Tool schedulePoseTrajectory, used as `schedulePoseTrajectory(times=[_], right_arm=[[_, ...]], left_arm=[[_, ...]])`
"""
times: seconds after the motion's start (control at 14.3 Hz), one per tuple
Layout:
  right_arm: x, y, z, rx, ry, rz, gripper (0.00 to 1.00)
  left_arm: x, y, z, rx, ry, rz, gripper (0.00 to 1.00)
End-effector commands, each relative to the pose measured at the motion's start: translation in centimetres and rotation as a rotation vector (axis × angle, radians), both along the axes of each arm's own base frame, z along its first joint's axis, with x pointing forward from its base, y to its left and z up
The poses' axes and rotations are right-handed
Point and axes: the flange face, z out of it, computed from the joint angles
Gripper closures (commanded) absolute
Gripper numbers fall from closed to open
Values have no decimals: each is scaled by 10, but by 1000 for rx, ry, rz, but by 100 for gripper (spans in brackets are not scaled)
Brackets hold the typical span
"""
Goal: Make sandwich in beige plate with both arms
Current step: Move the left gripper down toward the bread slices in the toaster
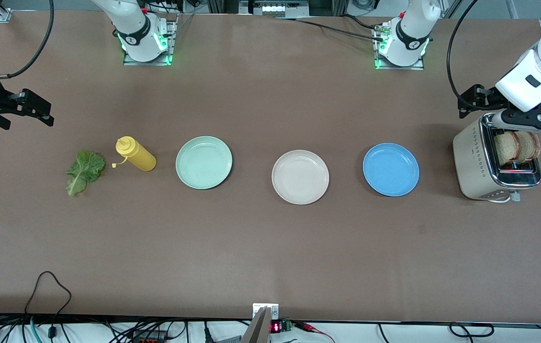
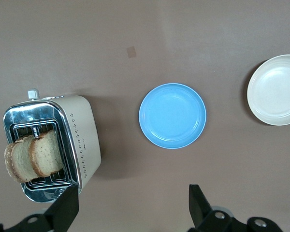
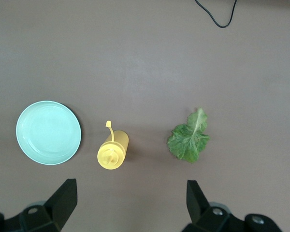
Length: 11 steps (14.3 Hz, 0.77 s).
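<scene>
The beige plate (image 1: 300,177) lies bare at the table's middle, between two other plates. Two tan bread slices (image 1: 518,146) stand side by side in the slots of a cream toaster (image 1: 475,162) at the left arm's end. A ruffled green lettuce leaf (image 1: 84,170) lies flat on the table at the right arm's end. My left gripper (image 2: 133,198) hangs open and holds nothing, high over the toaster's edge. High over the table near the lettuce (image 3: 189,137), my right gripper (image 3: 130,195) is open with nothing in it.
A blue plate (image 1: 391,169) lies between the beige plate and the toaster. A mint-green plate (image 1: 204,162) lies toward the right arm's end, with a yellow squeeze bottle (image 1: 136,154) standing upright between it and the lettuce. Cables hang along the table's near edge.
</scene>
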Motion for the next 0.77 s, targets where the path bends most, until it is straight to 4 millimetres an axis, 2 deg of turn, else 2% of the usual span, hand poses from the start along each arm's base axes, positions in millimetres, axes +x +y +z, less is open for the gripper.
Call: schedulePoseTrajectory(times=[0.0,0.42,0.7], right_arm=[[3,-2,5,-8,-6,-2,0],[2,-2,6,-8,-8,-2,0],[2,-6,7,-7,-9,-9,0]], left_arm=[[4,4,3,-9,9,-2,0],[-1,5,-7,-13,81,10,0],[22,10,-31,3,116,25,0]])
